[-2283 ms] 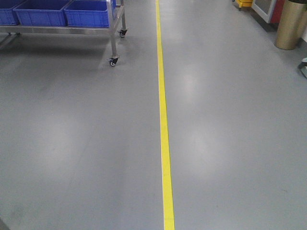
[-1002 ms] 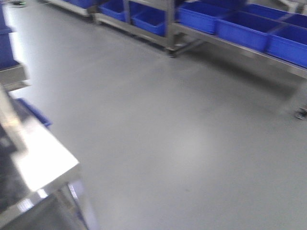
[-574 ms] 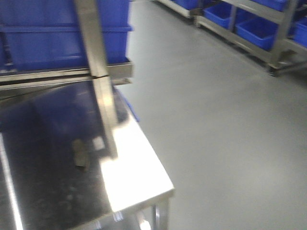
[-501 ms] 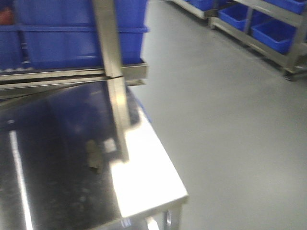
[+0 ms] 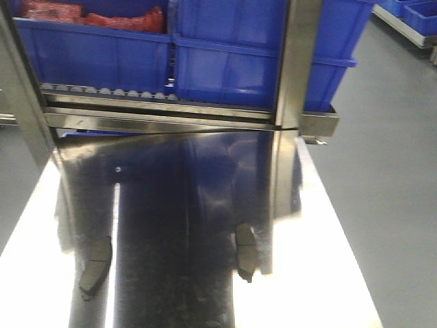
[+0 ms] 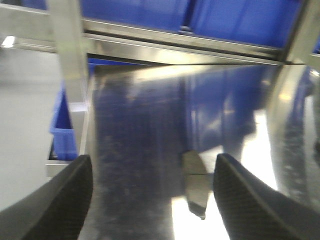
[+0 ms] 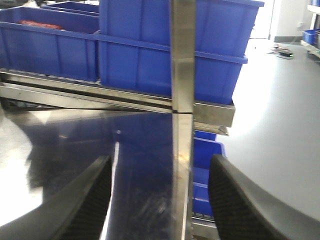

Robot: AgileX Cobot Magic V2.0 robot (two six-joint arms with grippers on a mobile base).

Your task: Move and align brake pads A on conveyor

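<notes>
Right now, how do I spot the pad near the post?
Find the shiny table below the blue bins. Two dark pads lie on it. The right pad sits in line with the steel post, beside the bright glare; the left pad lies far left.

Bare steel tabletop (image 5: 177,205) between left pad (image 5: 94,263) and right pad (image 5: 246,251) (well apart); upright post (image 5: 297,61), blue bins (image 5: 225,68) along far edge.

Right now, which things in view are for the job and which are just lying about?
For the job:
left brake pad
right brake pad

Lying about:
blue bins
red stuff in one bin
steel post
steel table
</notes>
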